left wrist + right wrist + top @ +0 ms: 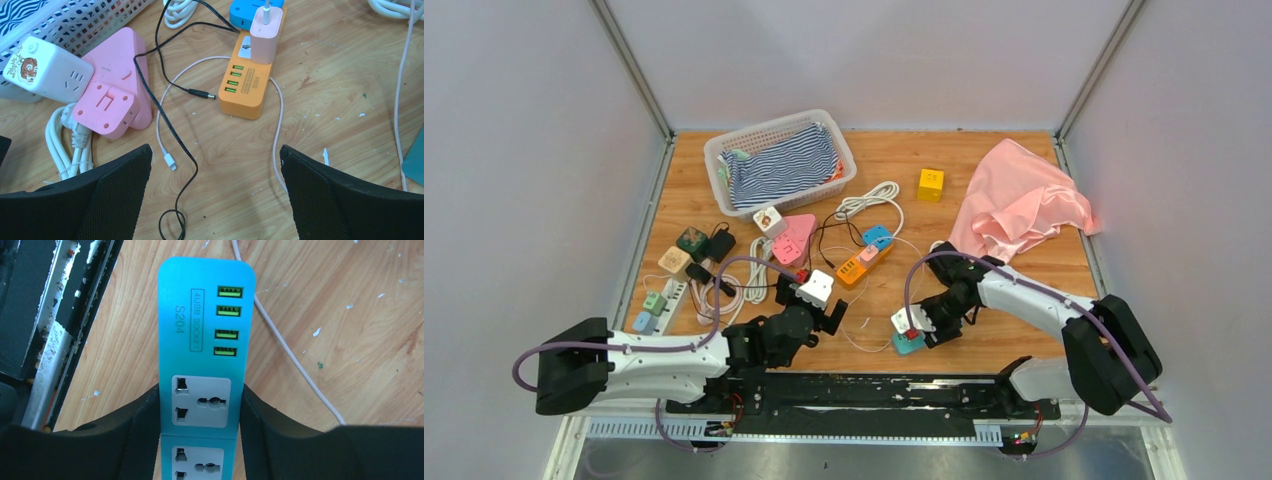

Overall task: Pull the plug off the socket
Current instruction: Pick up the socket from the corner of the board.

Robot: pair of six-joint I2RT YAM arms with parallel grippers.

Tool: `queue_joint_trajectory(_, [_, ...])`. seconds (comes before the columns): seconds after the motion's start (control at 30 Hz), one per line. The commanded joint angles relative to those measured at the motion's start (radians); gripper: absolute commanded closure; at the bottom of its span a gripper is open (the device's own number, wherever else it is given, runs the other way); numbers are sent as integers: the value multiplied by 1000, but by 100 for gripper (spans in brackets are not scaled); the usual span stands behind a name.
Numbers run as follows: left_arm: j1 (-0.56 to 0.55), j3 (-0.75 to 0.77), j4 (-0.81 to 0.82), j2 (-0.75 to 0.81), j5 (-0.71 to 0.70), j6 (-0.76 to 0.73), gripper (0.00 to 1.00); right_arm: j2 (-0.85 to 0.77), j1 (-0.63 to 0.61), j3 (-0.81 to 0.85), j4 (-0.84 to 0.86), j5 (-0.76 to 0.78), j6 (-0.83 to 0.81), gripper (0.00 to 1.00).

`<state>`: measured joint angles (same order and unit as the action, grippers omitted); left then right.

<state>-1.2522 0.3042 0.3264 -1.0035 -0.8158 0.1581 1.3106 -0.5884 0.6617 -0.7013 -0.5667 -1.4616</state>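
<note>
An orange power strip (247,85) (854,268) lies mid-table with a pale pink plug (264,35) (869,253) seated in its socket. My left gripper (215,152) (822,312) hovers open just short of it, with only bare wood, a white cable end and a black cable (172,130) between its fingers. A teal power strip (202,330) (908,344) lies near the front edge. My right gripper (201,390) (916,328) is shut on its sides, pads (145,415) touching both edges. The teal strip's visible sockets hold no plug.
A pink triangular socket (120,85) and a white cube socket (47,70) lie left of the orange strip. A white basket (724,150) with striped cloth stands behind. A pink cloth (1019,200), a yellow cube (930,184) and several adapters (674,262) lie around. The arms' rail (854,385) borders the front.
</note>
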Motion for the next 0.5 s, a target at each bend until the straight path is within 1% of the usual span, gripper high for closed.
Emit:
queue_joint_trajectory(0.0, [4,-23,2,21,-34,19,0,19,-20,7,-30,26,7,65])
queue_joint_trajectory(0.07, [3,-26,2,28,-35,20,0,17,-21,13,-42,22,6,72])
queue_joint_trajectory(0.2, [3,-32,2,39,-36,21,0,1,-21,12,-52,27,2,83])
queue_joint_trajectory(0.33, [3,-37,3,48,-36,23,0,-20,-20,44,-104,13,17,99])
queue_joint_trajectory(0.47, [2,-37,3,50,-36,22,0,-39,-18,84,-186,-22,30,100])
